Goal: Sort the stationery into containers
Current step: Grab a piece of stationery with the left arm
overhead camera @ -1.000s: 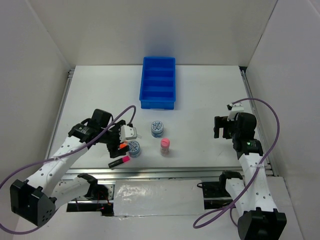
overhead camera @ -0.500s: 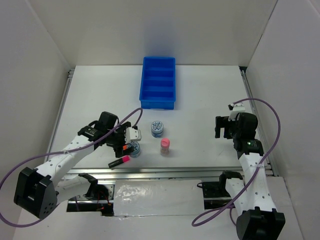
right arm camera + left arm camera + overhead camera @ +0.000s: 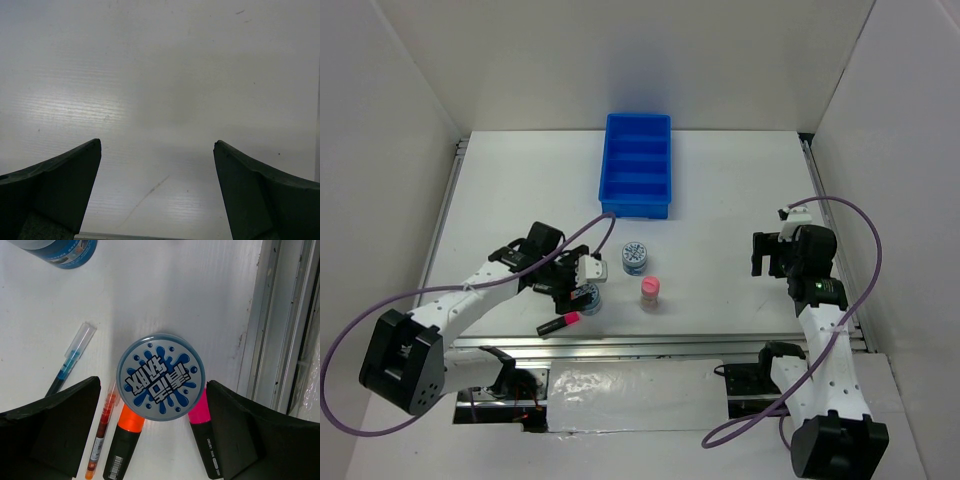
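Tray (image 3: 637,180), twelve o'clock: apparently unfilled; stationery (image 3: 651,291) all on tabletop (image 3: 720,200). Left fingers (image 3: 50,425) spread astride tub (image 3: 160,376); right fingers (image 3: 50,185) spread.

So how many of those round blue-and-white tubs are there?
2: the near tub lies between the open left gripper fingers; the far tub sits just before the blue tray. The arm may hide others.

Blue-white splash print on tub (image 3: 160,376); orange-black highlighter (image 3: 125,445), pink-black highlighter (image 3: 204,434); blue pen (image 3: 69,363), red pen (image 3: 101,432); pink cylinder (image 3: 651,292); plain blue tray (image 3: 637,165).
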### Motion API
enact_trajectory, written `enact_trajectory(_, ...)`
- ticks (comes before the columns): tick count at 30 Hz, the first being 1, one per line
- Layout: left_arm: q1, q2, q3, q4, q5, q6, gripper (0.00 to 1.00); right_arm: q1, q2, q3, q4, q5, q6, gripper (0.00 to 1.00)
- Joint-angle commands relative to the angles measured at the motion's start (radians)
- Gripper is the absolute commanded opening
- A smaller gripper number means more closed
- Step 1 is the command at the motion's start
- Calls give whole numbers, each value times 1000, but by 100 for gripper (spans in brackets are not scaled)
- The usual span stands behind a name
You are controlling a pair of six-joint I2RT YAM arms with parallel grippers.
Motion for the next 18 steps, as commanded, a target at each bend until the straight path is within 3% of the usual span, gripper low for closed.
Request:
enact_trajectory(1, -6, 16, 4, 39, 63, 22, 99, -16, 5, 21, -1, -5, -11, 99)
enact_trajectory(11, -23, 51, -4, 74, 66, 5, 94, -21, 9, 17, 2, -6, -15, 99)
enact_trajectory(18, -21, 88, -4, 64, 60, 20, 82, -21, 11, 14, 2, -6, -15, 99)
